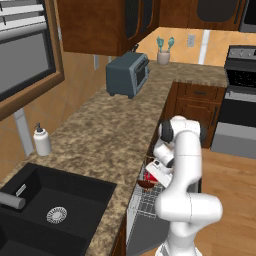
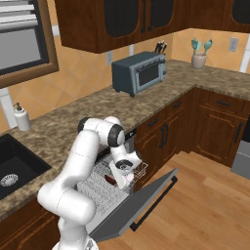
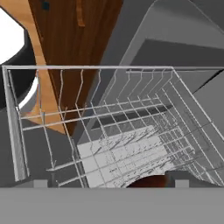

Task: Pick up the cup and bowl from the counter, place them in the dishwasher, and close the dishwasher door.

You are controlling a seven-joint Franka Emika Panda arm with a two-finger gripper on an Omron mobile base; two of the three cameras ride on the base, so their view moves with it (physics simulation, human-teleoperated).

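No readable text, label, brand, number or sign is being shown on anything in these views. The front of the toaster oven (image 2: 140, 73), the soap dispenser (image 1: 42, 140) and the range (image 1: 241, 65) are being rendered blank, with any markings too blurred to be read.
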